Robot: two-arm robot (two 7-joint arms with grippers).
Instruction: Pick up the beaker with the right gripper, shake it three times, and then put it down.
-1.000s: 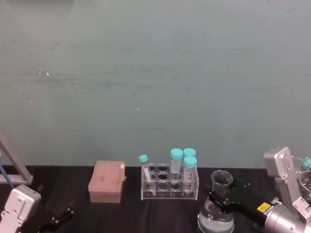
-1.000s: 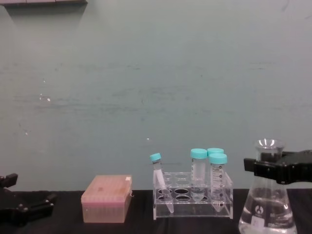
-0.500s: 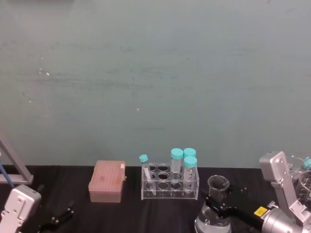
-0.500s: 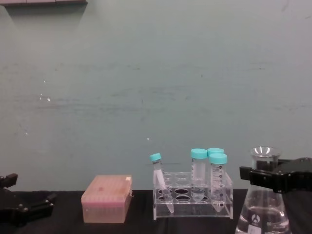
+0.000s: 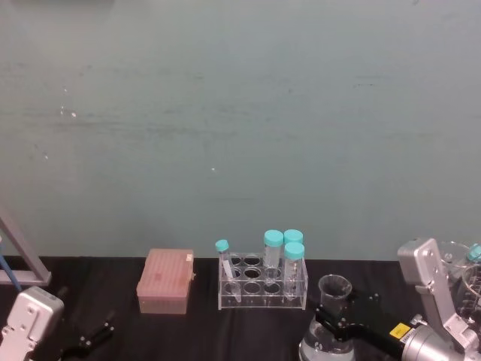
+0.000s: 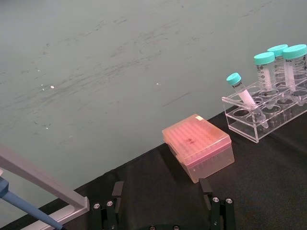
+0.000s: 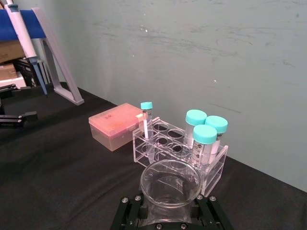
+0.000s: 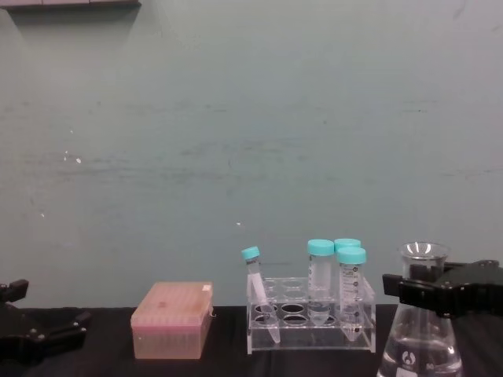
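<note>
The beaker (image 8: 420,349) is a clear conical flask with liquid in its wide base, to the right of the tube rack. My right gripper (image 8: 440,292) is shut on its neck just under the flared rim. In the head view the beaker (image 5: 328,342) sits at the bottom right with the right gripper (image 5: 336,322) across its neck. The right wrist view looks down into the beaker's rim (image 7: 170,184), with the right gripper (image 7: 170,213) clamped on either side. I cannot see whether its base touches the table. My left gripper (image 6: 163,211) rests open at the far left (image 8: 39,338).
A clear tube rack (image 8: 310,322) with several blue-capped tubes stands mid-table, one tube leaning. A pink tip box (image 8: 171,320) lies left of it. A pipette stand (image 5: 19,263) is at the far left, and more glassware (image 5: 470,274) is at the far right.
The right gripper has lowered the beaker and brought it slightly left, toward me. The left arm, rack and pink box have not moved.
</note>
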